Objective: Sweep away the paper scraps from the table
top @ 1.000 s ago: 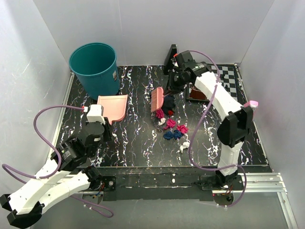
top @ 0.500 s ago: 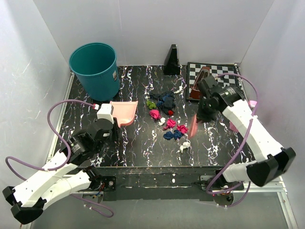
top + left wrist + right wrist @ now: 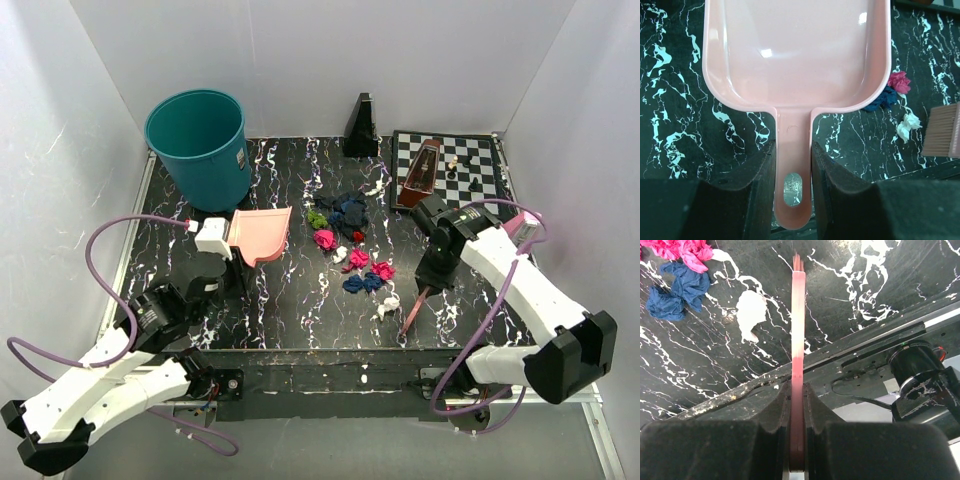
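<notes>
- Nearby stand a teal bin (image 3: 198,140), far left, and a chessboard (image 3: 470,165), far right.
- The left gripper (image 3: 792,165) squeezes the pink dustpan (image 3: 795,55) by its handle. The right gripper (image 3: 796,400) squeezes a pink brush (image 3: 797,315).
- The brush has come down to the table (image 3: 290,310) near edge, beside a white scrap (image 3: 751,310).
- The paper scraps (image 3: 350,245), pink, blue, white, green and red, lie crumpled mid-table between dustpan and brush.

This is a robot lab test cell: plain white panels (image 3: 300,60) wall a black marbled table (image 3: 290,300). At 6 o'clock a metal rail (image 3: 560,381) carries the left arm (image 3: 110,385) and right arm (image 3: 530,290), bolted side by side.
</notes>
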Motion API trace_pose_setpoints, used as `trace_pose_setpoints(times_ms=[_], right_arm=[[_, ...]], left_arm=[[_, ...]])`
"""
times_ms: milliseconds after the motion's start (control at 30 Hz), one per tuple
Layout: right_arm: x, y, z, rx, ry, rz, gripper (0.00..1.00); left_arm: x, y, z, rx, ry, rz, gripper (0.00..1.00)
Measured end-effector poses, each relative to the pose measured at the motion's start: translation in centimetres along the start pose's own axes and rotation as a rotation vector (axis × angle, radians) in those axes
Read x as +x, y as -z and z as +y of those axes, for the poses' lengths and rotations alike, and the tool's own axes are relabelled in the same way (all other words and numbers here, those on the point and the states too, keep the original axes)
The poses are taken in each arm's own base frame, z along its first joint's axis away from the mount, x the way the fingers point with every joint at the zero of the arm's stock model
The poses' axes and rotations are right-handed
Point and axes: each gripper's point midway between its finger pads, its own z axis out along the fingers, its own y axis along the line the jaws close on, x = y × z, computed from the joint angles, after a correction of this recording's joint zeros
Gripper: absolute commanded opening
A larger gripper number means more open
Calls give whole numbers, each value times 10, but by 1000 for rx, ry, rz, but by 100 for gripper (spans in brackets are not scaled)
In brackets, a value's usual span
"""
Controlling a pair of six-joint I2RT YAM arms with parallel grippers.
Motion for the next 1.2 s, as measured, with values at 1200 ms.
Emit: trace_pose_setpoints(times_ms=[1200], right_arm=[[-50, 3, 67, 11, 23, -49, 1]], left_arm=[[-2, 0, 5, -23, -8, -13, 0]])
